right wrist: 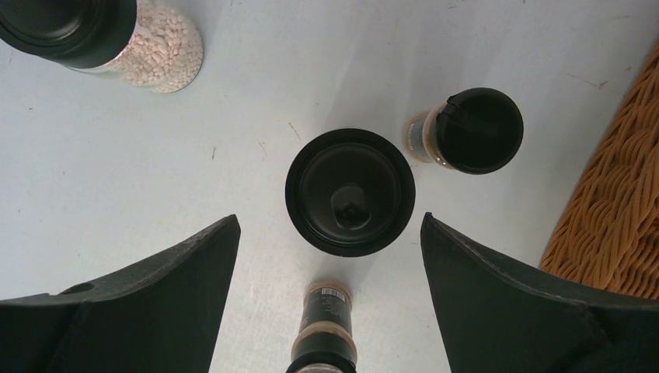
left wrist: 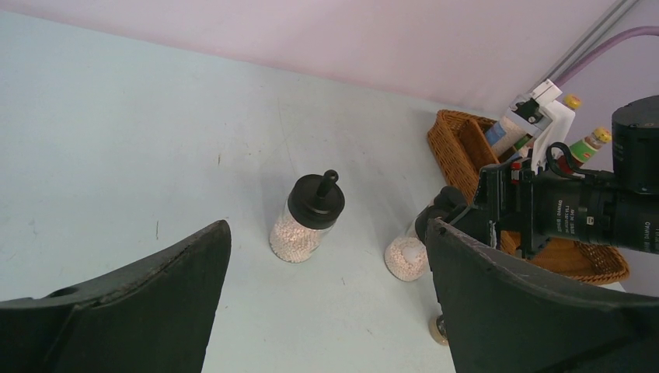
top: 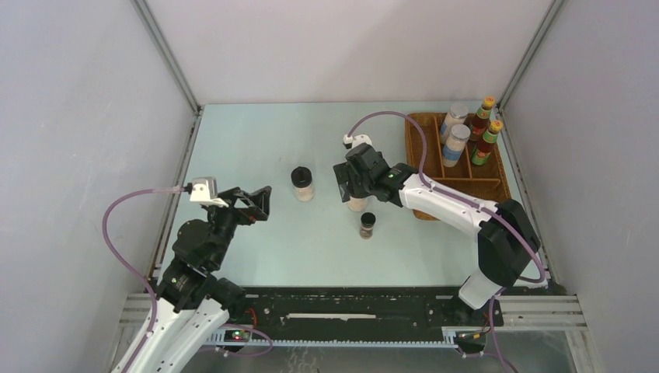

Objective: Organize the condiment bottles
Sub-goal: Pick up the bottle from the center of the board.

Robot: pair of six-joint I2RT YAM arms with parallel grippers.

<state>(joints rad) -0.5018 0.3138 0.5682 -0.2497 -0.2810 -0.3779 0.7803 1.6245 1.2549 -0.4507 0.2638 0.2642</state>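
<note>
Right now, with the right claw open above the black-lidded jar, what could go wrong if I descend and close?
1. A tiny jar standing upright sits in the gap of the right claw, just beside the black-lidded jar. Descending may strike it or knock it over.
2. The other tiny jar stands close to the target on one finger's side. That finger could tip it on the way down.

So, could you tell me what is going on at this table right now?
The right gripper hangs open over a black-lidded white jar on the table, one finger on each side, not gripping it. A second black-lidded jar and a tiny dark jar stand nearby. Two silver-lidded jars and two red sauce bottles already stand in the wicker tray. The left gripper is open and holds nothing.
</note>
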